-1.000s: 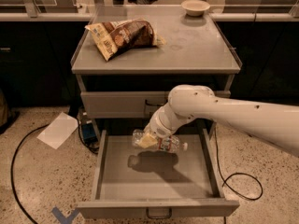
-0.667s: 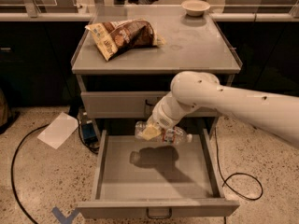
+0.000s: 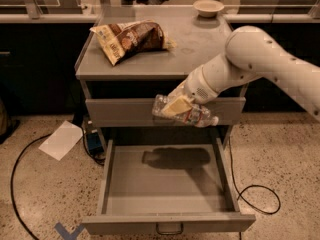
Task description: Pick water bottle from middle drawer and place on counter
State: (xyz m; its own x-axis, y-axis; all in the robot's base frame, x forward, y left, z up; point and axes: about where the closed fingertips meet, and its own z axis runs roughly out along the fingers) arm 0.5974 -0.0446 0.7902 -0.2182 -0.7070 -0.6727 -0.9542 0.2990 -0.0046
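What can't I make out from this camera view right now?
In the camera view:
- Midsection of the water bottle: covered by the tool, which holds it in the air above the middle drawer.
- Tool's far finger: behind the bottle.
- Label text: too small.
- Base of the arm: cut off by the right edge.
- Gap under the counter: in shadow.

Warm overhead light, moderate in strength: I see the gripper [image 3: 176, 106], clasping the water bottle [image 3: 194, 116] above the middle drawer [image 3: 165, 189], cast a soft dark shadow [image 3: 175, 158] on the drawer floor; the white arm [image 3: 260, 54] shows brightest, with the recesses beneath the surface [image 3: 200, 59] nearly black
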